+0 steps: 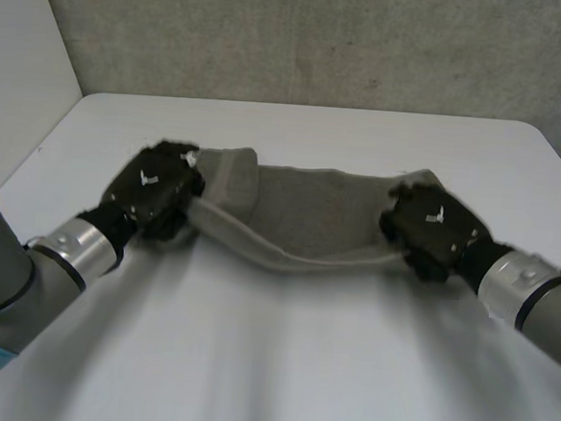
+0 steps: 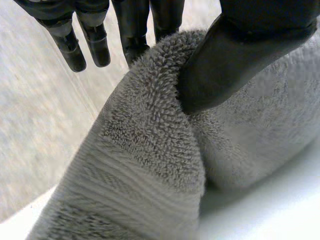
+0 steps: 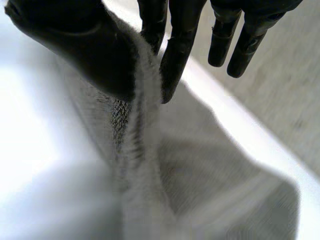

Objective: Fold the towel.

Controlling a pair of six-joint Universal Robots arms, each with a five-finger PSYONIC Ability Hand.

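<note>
— What does the left hand (image 1: 152,190) hold?
— Its thumb and fingers pinch one end of the grey towel (image 1: 309,213), with the cloth bunched between them.
— And the right hand (image 1: 432,226)?
— It pinches the other end, with the towel's edge caught between thumb and finger. The towel spans from hand to hand over the white table (image 1: 270,364), and its near edge sags in a curve.

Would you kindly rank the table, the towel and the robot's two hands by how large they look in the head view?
1. table, the largest by far.
2. towel.
3. left hand and right hand: they look about alike, so I leave them unranked.
</note>
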